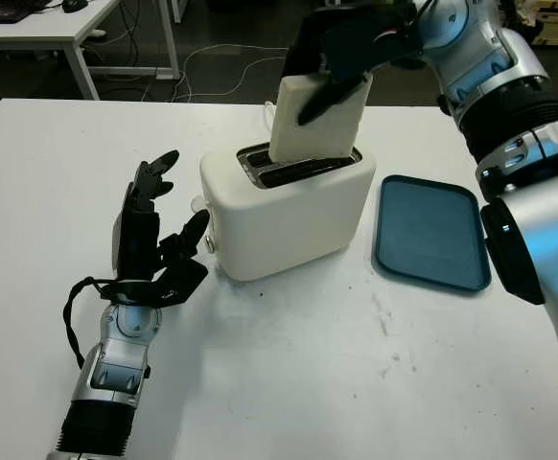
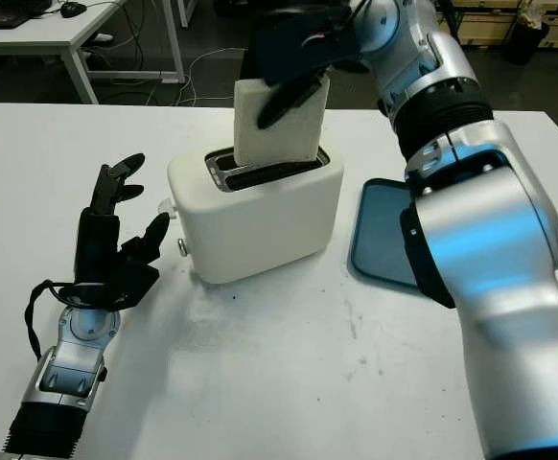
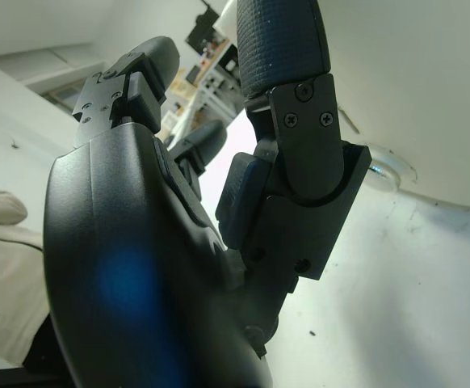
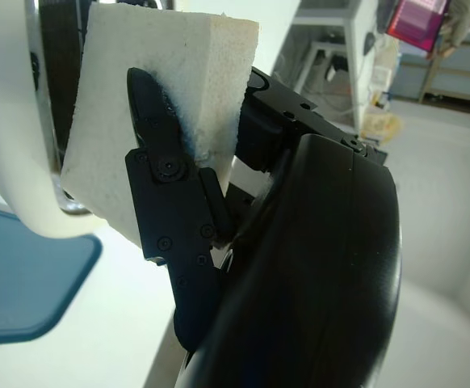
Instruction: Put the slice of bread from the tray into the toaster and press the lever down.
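A pale slice of bread stands upright with its lower edge at the slot of the white toaster in the middle of the table. My right hand reaches in from above and is shut on the top of the slice; the right wrist view shows a black finger pressed against the bread. The blue tray lies to the right of the toaster with nothing on it. My left hand is open just left of the toaster, close to its side knob.
The white table extends toward me in front of the toaster. Behind it are another white desk and cables on a dark floor. A small metal knob on the toaster's side shows in the left wrist view.
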`<state>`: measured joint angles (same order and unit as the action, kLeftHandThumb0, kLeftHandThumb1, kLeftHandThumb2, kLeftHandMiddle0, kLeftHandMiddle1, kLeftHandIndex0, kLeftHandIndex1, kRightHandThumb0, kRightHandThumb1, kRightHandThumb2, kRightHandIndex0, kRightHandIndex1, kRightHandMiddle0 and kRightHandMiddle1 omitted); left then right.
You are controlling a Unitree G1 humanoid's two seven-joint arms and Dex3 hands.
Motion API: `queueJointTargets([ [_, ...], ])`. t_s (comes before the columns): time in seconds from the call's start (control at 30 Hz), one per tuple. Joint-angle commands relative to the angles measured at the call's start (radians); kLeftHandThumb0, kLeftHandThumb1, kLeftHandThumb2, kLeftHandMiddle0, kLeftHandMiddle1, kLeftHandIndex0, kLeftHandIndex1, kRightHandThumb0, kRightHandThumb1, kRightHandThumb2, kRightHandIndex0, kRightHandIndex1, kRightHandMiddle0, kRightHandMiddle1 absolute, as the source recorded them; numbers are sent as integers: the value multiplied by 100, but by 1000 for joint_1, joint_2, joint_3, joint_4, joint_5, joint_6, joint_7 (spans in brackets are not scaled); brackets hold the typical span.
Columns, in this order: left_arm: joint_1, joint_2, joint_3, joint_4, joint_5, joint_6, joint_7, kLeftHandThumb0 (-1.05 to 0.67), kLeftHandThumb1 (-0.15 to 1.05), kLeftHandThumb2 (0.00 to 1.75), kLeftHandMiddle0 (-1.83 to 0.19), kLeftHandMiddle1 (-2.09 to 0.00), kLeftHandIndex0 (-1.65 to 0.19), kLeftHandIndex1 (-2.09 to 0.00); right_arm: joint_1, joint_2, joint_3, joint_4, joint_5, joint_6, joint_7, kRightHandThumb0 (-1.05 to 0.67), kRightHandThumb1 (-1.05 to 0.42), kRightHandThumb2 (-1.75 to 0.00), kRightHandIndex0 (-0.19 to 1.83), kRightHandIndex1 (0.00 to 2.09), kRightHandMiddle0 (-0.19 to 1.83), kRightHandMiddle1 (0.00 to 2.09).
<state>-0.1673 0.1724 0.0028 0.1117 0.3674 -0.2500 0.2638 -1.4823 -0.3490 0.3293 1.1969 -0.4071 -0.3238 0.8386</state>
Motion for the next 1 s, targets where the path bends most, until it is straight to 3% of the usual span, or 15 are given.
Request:
queueJointTargets([
  [0.0,-11,-1,0,0,-2,-6,6,-102,92,61,0,-115,0,-67,11,11,-8,14,14,25,4,-37,-89,0,139,32,124,2],
  [0.43,-12,-6,1,10,-19,-23,1,-101,92,59,0,-115,0,-68,51,26,-3,19,10,-2,5,-37,-89,0,134,37,125,2],
  [0.77,-10,1,-1,7,1,-20,13,-102,92,61,0,-116,0,-67,49,24,-1,20,11,-14,59,-41,-88,0,130,57,127,3],
  [0.97,-9,-4,-2,1,-2,-14,9,-102,92,61,0,-116,0,-68,60,15,40,12,-25,-25,71,-47,-86,0,118,51,124,2],
])
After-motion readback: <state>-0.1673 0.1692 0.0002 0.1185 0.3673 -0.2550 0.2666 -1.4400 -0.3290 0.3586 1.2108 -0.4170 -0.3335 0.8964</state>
